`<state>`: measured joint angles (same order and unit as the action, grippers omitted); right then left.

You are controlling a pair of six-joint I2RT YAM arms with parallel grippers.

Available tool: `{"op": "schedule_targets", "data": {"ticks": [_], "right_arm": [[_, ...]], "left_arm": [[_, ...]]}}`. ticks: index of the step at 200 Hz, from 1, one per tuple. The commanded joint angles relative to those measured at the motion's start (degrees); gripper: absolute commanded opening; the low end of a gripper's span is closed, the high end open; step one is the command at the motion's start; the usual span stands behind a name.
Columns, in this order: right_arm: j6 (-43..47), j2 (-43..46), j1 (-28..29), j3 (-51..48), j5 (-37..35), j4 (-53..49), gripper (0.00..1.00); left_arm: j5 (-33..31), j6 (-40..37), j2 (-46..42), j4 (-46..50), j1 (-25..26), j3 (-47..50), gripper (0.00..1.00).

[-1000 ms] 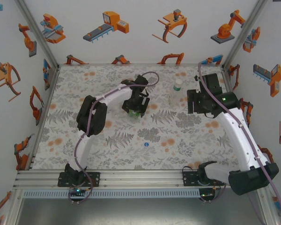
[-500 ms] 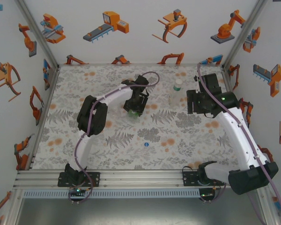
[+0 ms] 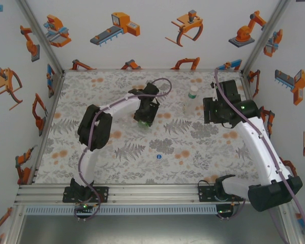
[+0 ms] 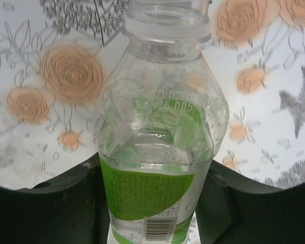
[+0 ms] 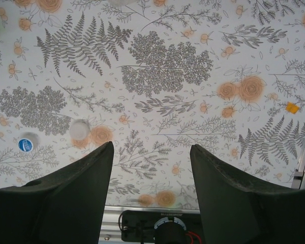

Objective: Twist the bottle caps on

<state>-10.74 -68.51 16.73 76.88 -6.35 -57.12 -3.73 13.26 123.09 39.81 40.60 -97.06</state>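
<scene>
The left hand had closed on the green-labelled bottle, a finger pressed to each side of the label, with the neck pointing away from the wrist. The bottle's mouth was open, with no cap on it. I could not tell whether the bottle stood on the table or hung tilted just above it. The right hand hovered to the right of that bottle with its fingers moderately apart and nothing between them. On the arm-base side of the bottle, well apart from it, lay a blue cap and a white cap, both loose on the flowered mat. Another bottle stood near the held one, on its right. To my eye the job here was to steady the bottle for capping. The grip looked best kept on the label band and only firm enough to resist twisting, since the thin walls would buckle. The mouth needed to face the right hand squarely, and the cap needed to go on level before turning, or it would cross-thread.
</scene>
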Motion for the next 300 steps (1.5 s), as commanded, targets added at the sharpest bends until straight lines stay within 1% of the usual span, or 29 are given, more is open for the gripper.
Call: {"op": "schedule_targets", "data": {"ticks": [1,25,70,98,121,147,174,209,241,268,300], "right_arm": [[-0.94,3.03,-0.28,1.02,2.21,0.42,0.58],[-1.43,5.36,-0.29,0.05,5.45,2.19,0.56],[-4.25,9.77,0.75,-2.68,12.61,6.34,0.53],[-5.58,10.59,2.85,-3.64,14.74,7.11,0.53],[-6.76,10.36,6.13,-5.08,14.71,7.85,0.52],[-7.59,9.38,11.37,-6.92,11.92,7.92,0.52],[-9.81,8.36,16.27,-9.68,9.54,8.42,0.51],[-12.67,6.92,21.61,-13.88,5.76,7.91,0.5],[-15.12,5.07,24.58,-17.72,2.48,7.3,0.49],[-17.21,3.9,25.97,-20.74,2.22,9.66,0.48],[-18.74,1.29,27.77,-21.56,1.87,12.56,0.48]], "left_arm": [[2.97,-1.71,-9.62,-7.13,0.41,4.65,0.14],[5.58,-2.61,-18.1,-13.76,0.54,12.11,0.0],[13.99,-5.38,-34.55,-28.29,0.81,27.37,0.0],[21.89,-8.09,-43.46,-36.93,0.81,35.92,0.0],[27.77,-12.17,-49.08,-42.38,0.86,41.48,0.0],[31.84,-15.81,-53.62,-48.28,1.02,47.11,0.0],[35.14,-17.5,-57.35,-54.16,1.33,52.07,0.0],[35.72,-18.45,-60.87,-56.77,1.94,56.15,0.0],[37.13,-18.19,-64.0,-59.54,2.21,60.25,0.0],[37.21,-18.66,-66.83,-58.74,2.2,62.48,0.0],[37.39,-18.16,-70.41,-57.83,2.33,64.21,0.0]]}}
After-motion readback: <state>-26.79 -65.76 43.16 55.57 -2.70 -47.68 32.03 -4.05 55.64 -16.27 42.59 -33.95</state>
